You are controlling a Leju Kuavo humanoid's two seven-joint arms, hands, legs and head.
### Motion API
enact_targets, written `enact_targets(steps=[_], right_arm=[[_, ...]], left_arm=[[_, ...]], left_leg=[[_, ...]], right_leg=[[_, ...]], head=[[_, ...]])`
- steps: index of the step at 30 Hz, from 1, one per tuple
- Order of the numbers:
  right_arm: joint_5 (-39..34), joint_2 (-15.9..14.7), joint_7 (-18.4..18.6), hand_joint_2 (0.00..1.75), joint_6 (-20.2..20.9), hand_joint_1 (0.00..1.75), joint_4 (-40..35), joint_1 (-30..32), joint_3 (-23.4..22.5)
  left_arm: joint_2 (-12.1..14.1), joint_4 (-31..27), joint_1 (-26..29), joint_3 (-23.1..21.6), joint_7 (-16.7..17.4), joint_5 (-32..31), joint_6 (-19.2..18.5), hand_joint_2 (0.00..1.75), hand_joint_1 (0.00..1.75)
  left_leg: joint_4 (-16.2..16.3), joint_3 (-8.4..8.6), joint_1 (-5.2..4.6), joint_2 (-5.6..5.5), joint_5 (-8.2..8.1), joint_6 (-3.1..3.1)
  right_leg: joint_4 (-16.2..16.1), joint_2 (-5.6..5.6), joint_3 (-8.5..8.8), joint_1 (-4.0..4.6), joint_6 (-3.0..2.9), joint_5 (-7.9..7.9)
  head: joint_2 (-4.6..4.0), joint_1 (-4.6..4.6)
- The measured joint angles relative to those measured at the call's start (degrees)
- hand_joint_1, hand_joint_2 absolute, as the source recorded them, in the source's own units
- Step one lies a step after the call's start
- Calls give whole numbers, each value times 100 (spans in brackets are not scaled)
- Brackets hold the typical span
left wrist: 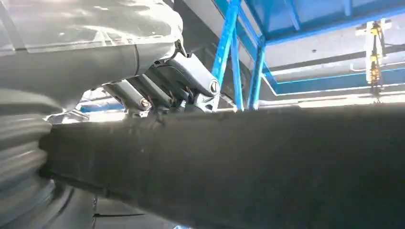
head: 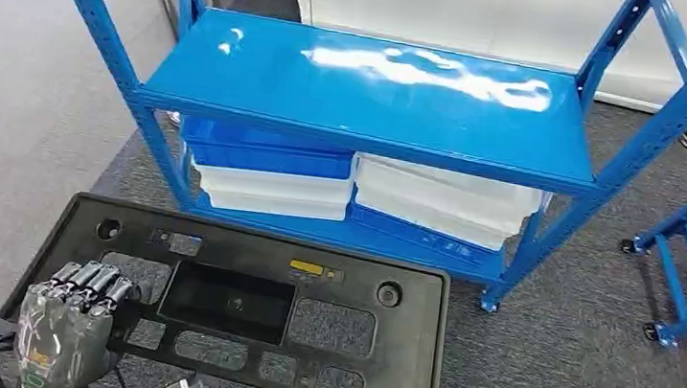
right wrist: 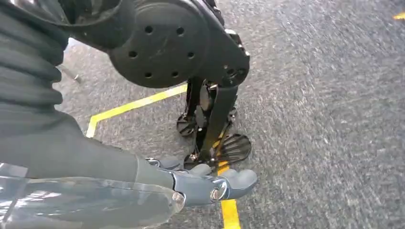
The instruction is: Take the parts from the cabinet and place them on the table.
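Here the left hand (head: 66,324) grips the black panel (head: 307,320) by its near edge, holding it flat in front of the blue cabinet (head: 369,96), ready for carrying; the right hand (right wrist: 210,183) hangs empty, fingers loosely apart.

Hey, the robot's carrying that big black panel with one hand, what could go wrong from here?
1. The left hand grips the black panel only at its left edge, so the long unsupported side may sag, twist or slip out.
2. The right hand hangs toward the floor and gives no support.
3. The panel's far edge sits close to the blue rack, and turning might knock it against a post.
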Motion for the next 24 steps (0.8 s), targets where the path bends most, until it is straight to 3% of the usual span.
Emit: enact_targets(steps=[2, 3, 4, 5, 7, 8, 9, 12, 13, 14, 15, 16, 18, 19, 20, 21, 23, 24], right_arm=[[7, 0, -7, 175, 0, 0, 0, 4, -4], [22, 0, -20, 175, 4, 0, 0, 8, -7], [28, 0, -35, 175, 9, 0, 0, 6, -7], [37, 0, -50, 175, 11, 0, 0, 2, -7], [57, 2, -72, 175, 18, 0, 0, -8, -7], [59, 4, -74, 175, 20, 0, 0, -11, -7], [63, 4, -77, 175, 20, 0, 0, -13, -7], [94, 4, -98, 175, 26, 0, -2, -31, -7], [107, 4, -107, 175, 22, 0, -2, -57, -7], [127, 11, -116, 175, 11, 0, 0, -61, -7], [138, 20, -127, 175, -9, 0, 0, -63, -7], [159, 44, -146, 175, -35, 0, 2, -56, -7], [181, 52, -182, 175, -74, 0, 0, -41, -7], [199, 55, -197, 175, -74, 0, 0, -31, -7], [210, 57, -203, 175, -72, 0, 0, -31, -7], [212, 59, -206, 175, -70, 0, 0, -30, -9], [216, 66, -225, 175, -52, 0, 0, -31, -7], [219, 66, -241, 175, -35, 0, 0, -25, -9]], left_arm=[[5, 7, 6, -2, 13, 0, 0, 175, 175], [13, 22, 9, 0, 46, 0, 0, 175, 175], [31, 35, 21, -2, 79, 0, 0, 175, 175], [50, 48, 41, -2, 124, 0, 0, 175, 175], [96, 52, 73, -2, 164, 0, 0, 175, 175], [112, 52, 76, -2, 166, 0, 0, 175, 175], [131, 52, 72, -2, 166, 0, 0, 175, 175], [168, 57, 117, 18, 125, 0, 4, 175, 175], [177, 57, 139, 35, 120, 0, 4, 175, 175], [199, 50, 165, 33, 160, 2, 7, 175, 175], [214, 44, 195, 35, 227, 2, 9, 175, 175], [301, 35, 191, 35, 421, 19, 11, 175, 175], [438, 33, 197, 35, 673, 76, 11, 175, 175], [529, 35, 210, 44, 734, 146, 9, 175, 175], [599, 35, 226, 63, 741, 201, 9, 175, 175], [641, 35, 238, 85, 743, 243, 9, 175, 175], [713, 35, 235, 114, 682, 310, 9, 175, 175], [728, 35, 233, 149, 614, 356, 9, 175, 175]], left_leg=[[897, -418, 39, 99, -454, -65], [1282, -598, 53, 106, -588, -93], [1427, -664, 65, 120, -575, -111], [1290, -587, 75, 142, -440, -124], [374, -95, 89, 236, 36, -121], [-39, 134, 87, 358, 200, -109], [-259, 223, 31, 593, 115, -35], [-278, 169, 3, 410, 182, 66], [-298, 156, -2, 342, 206, 115], [-371, 214, 52, 285, 266, 187], [-391, 208, 50, 251, 288, 208], [-391, 177, 51, 196, 318, 251], [-384, 143, 32, 80, 333, 273], [-373, 130, 22, 9, 337, 279], [-360, 126, 13, -74, 337, 278], [-348, 127, 10, -147, 336, 277], [-322, 139, 2, -311, 328, 265], [-310, 131, 8, -389, 322, 256]], right_leg=[[11, -162, -28, 13, -7, 0], [21, -243, -42, 15, -6, -1], [35, -324, -57, 15, -5, -1], [47, -392, -66, 15, -2, -4], [82, -514, -65, 10, 34, -27], [107, -561, -63, 10, 55, -41], [129, -616, -64, 45, 91, -60], [113, -733, -39, 51, 190, -44], [87, -793, -18, 48, 229, -29], [97, -787, -18, 27, 264, -66], [197, -558, -35, 5, 290, -173], [626, -247, -228, -13, 290, -501], [1532, -93, -639, -5, 299, -928], [1846, -76, -791, -2, 295, -998], [1909, -73, -832, -1, 286, -937], [1720, -67, -752, -1, 268, -758], [807, 30, -338, 1, 209, -215], [278, 291, -116, 6, 157, -11]], head=[[0, 2], [0, 2], [0, 2], [0, 2], [0, 2], [0, 2], [0, 2], [0, 9], [0, 7], [0, 9], [-2, 13], [0, 13], [0, 13], [0, 11], [0, 11], [0, 11], [0, 13], [0, 13]])
